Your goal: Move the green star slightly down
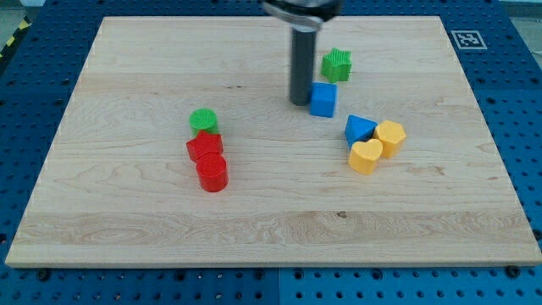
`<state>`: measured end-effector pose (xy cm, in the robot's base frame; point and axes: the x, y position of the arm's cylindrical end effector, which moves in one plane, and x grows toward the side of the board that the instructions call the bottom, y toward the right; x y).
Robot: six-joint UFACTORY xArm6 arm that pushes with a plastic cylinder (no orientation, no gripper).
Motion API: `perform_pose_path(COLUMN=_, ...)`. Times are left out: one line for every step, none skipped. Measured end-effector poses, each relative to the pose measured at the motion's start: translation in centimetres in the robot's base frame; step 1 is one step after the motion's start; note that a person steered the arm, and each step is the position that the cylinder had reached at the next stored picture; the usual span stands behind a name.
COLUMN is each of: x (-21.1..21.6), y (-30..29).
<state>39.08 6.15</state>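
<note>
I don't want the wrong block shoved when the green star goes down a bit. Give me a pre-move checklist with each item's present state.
1. Green star in view, unobstructed: ok.
2. My tip above the star, toward the view's top, ready to push down: not ok; it sits lower, to the star's left.
3. Tip apart from the blue cube: cannot tell; it stands right beside the cube's left face.
4. Path below the star free: not ok; the blue cube lies just under it.
5. Blue triangle and two yellow blocks apart from the star: ok.
</note>
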Motion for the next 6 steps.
perform_pose_path(x=0.1, y=1.3)
perform_pose_path(x=-1.1, y=4.4)
perform_pose_path(x=-2.0, y=7.4)
perform_pose_path(x=-5.7, y=7.4)
perform_pose_path(x=-10.1, y=7.0)
perform_pose_path(x=-8.3, y=3.6)
